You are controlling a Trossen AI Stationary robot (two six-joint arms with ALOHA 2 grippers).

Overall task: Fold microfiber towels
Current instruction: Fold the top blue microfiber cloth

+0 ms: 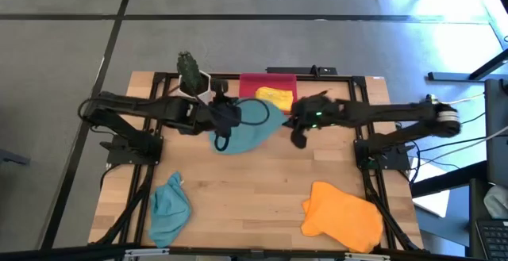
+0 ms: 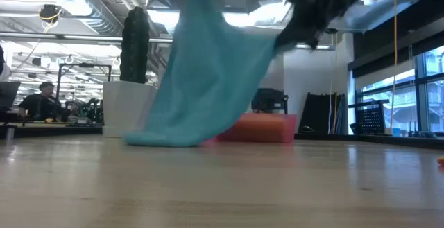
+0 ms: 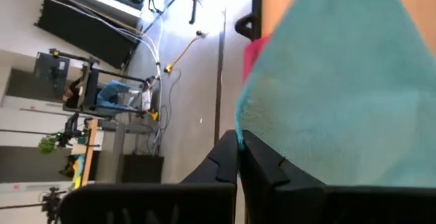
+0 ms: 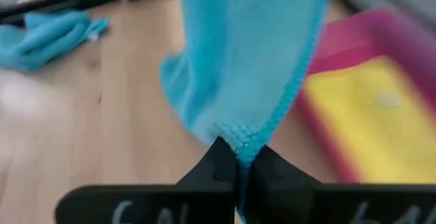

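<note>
Nearest the front edge of the wooden table (image 1: 262, 182), seen from above, lie two loose cloths: a crumpled teal-blue towel (image 1: 170, 206) at the left front and a rumpled orange towel (image 1: 343, 214) at the right front, both well apart from the red tray (image 1: 267, 80) at the table's far edge. Just left of the tray a green plant in a white pot (image 1: 190, 74) stands at the far edge. A folded yellow towel (image 1: 275, 97) lies in the tray.

Between the two arms, in front of the tray, hangs the second teal-blue towel (image 1: 242, 130), lifted above the wood with its lower end trailing onto the table. To the tray's left and a little nearer the front, the left gripper (image 1: 225, 112) pinches one upper corner of this towel; its fingers (image 3: 262, 166) are closed tight on the hem. To the tray's right front, the right gripper (image 1: 295, 121) holds the opposite corner, its fingers (image 4: 221, 163) closed tight on the stitched edge. In the low view the towel drapes as a slanted sheet in front of the tray.
</note>
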